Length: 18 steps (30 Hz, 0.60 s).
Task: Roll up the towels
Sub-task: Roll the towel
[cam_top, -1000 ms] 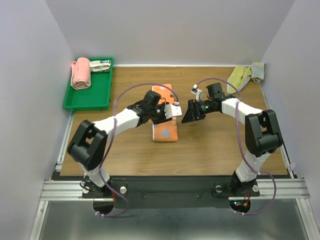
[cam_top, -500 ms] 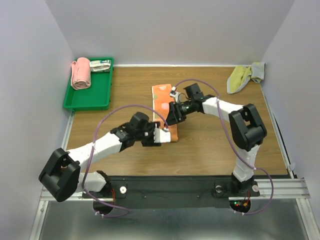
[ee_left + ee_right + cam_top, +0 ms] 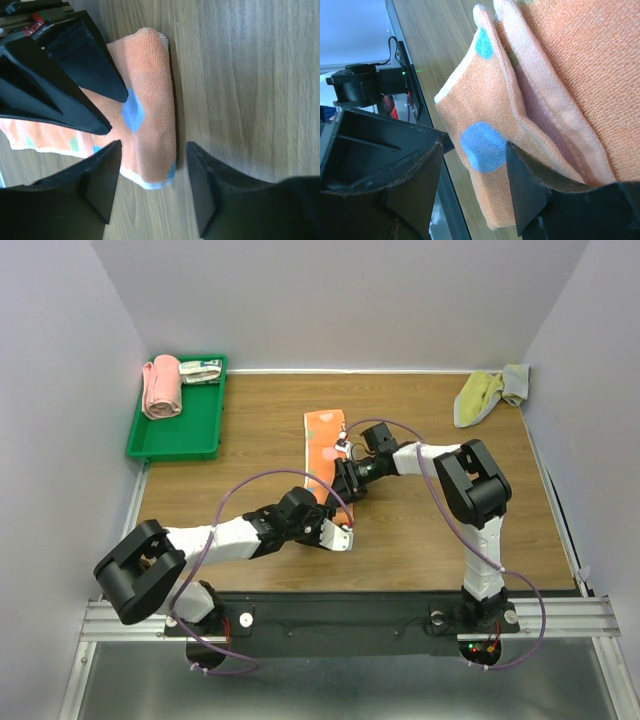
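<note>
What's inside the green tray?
A pink towel roll lies at the far end of the green tray, beside a small pale item too small to identify. Beneath them is hidden.

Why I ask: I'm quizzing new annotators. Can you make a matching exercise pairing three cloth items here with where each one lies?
Things:
1. orange towel
2. yellow-green towel
3. pink towel roll

Places:
A. in the green tray
B. far right corner of the table
C. middle of the table

Pairs: 1-C, 2-B, 3-A
</note>
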### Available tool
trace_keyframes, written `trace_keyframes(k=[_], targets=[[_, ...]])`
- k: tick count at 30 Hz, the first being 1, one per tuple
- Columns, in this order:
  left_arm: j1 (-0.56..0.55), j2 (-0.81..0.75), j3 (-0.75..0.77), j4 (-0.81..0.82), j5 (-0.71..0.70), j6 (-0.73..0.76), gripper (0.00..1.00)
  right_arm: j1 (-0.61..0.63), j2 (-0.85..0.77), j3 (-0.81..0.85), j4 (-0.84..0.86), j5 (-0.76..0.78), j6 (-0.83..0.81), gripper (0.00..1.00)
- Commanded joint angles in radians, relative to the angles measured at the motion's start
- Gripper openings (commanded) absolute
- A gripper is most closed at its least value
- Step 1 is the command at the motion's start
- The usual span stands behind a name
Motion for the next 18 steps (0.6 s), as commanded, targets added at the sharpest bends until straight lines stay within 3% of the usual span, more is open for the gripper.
trace_keyframes(k=[1, 6, 9, 14, 18], targets=[[-0.010, 0.036, -0.017, 0.093, -0.002, 0.032, 0.58, 0.005, 0.039, -0.041, 0.005, 0.059, -0.020, 0.60], [-0.011, 0.088, -0.018, 0.085, -0.005, 0.055, 0.47, 0.005, 0.029, -0.067, 0.007, 0.048, -0.020, 0.58], [-0.011, 0.094, 0.000, 0.058, 0.018, 0.036, 0.32, 0.005, 0.011, -0.092, 0.006, 0.045, -0.026, 0.58], [-0.030, 0.054, 0.029, -0.082, 0.104, -0.010, 0.11, 0.008, -0.038, -0.145, 0.005, 0.031, -0.020, 0.58], [-0.053, 0.004, 0.051, -0.201, 0.194, -0.080, 0.00, 0.014, -0.124, -0.188, -0.001, -0.020, -0.017, 0.61]])
